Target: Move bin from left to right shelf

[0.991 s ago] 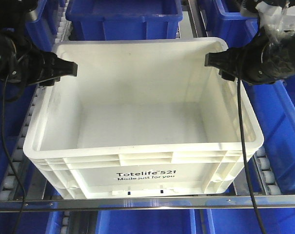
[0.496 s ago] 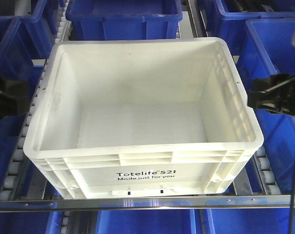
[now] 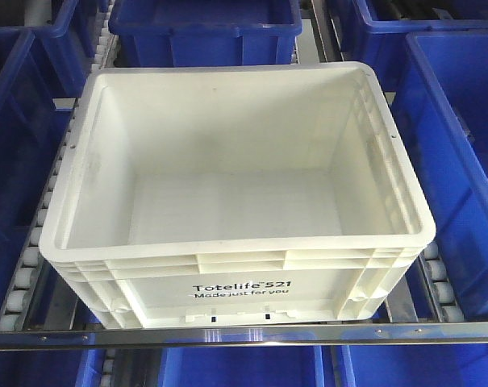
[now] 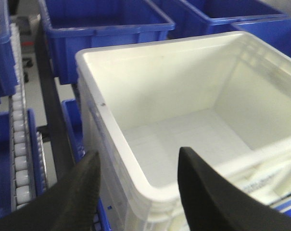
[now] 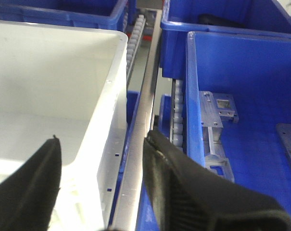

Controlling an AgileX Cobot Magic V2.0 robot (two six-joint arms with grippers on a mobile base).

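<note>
The bin (image 3: 227, 210), a large white empty tote with black print on its front wall, rests on the roller shelf in the middle of the front view. Neither gripper shows in that view. In the left wrist view my left gripper (image 4: 138, 156) is open, its black fingers (image 4: 90, 178) spread either side of the bin's (image 4: 183, 96) near left rim corner, apart from it. In the right wrist view my right gripper (image 5: 102, 140) is open too, with the bin's (image 5: 49, 82) right wall seen between its fingers (image 5: 159, 163), nothing held.
Blue bins surround the white one: behind (image 3: 203, 28), left (image 3: 10, 145) and right (image 3: 461, 161). The right one holds a metal bracket (image 5: 217, 120). Roller tracks (image 3: 22, 282) run along both sides. A metal rail (image 3: 244, 334) crosses the shelf front.
Both grippers stood at the bin's left and right rims a second ago, drew outward, and have now left the front view. The bin has not moved.
</note>
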